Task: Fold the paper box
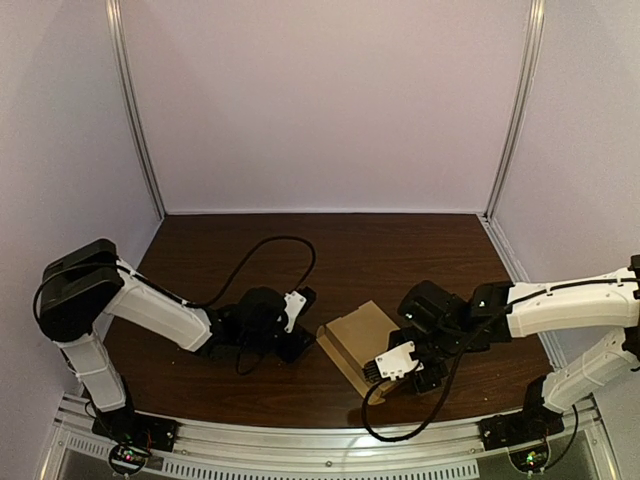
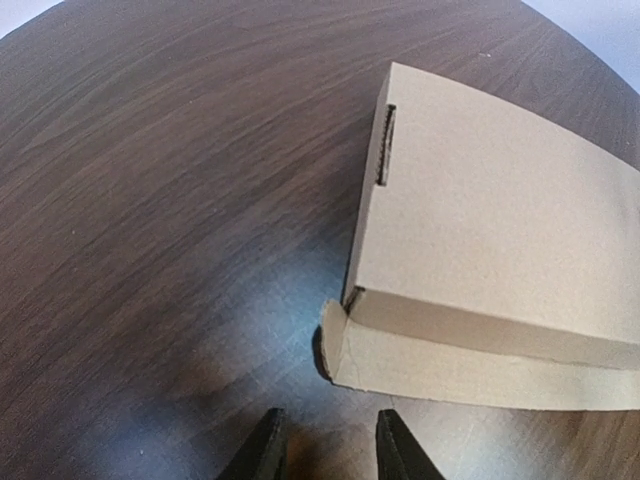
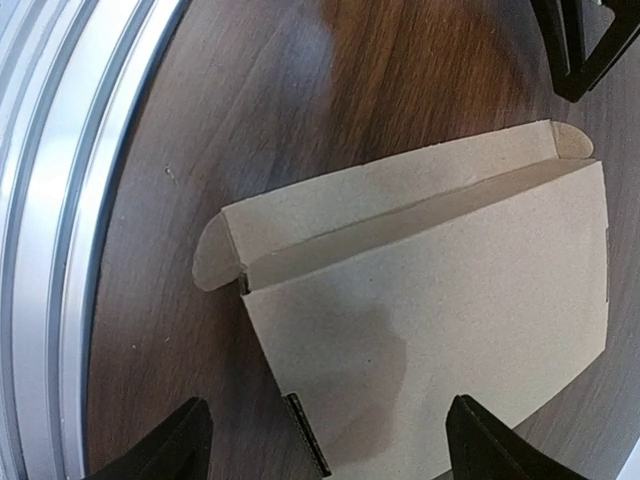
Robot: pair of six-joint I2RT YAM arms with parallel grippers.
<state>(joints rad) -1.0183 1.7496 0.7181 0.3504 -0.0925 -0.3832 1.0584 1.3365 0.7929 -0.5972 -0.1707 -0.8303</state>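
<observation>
My left jaws stand a little apart with nothing between them, low over the desk [image 1: 380, 250], and the box [image 2: 480, 220] lies just ahead and to their right, its nearest corner close to the tips. My right jaws are spread wide and hold nothing; they hang over the box's other side, one finger above the panel, the other off its edge. The box sits between my two arms, lying slantwise, and the right arm is nearer than the left. The unfolded flap [image 2: 450, 365] runs along the side facing my left jaws and lies nearly flat on the wood, so I judge the left arm better placed to lift it. There is open wood to the left, and the metal rail [image 3: 50, 250] is close behind my right jaws.
</observation>
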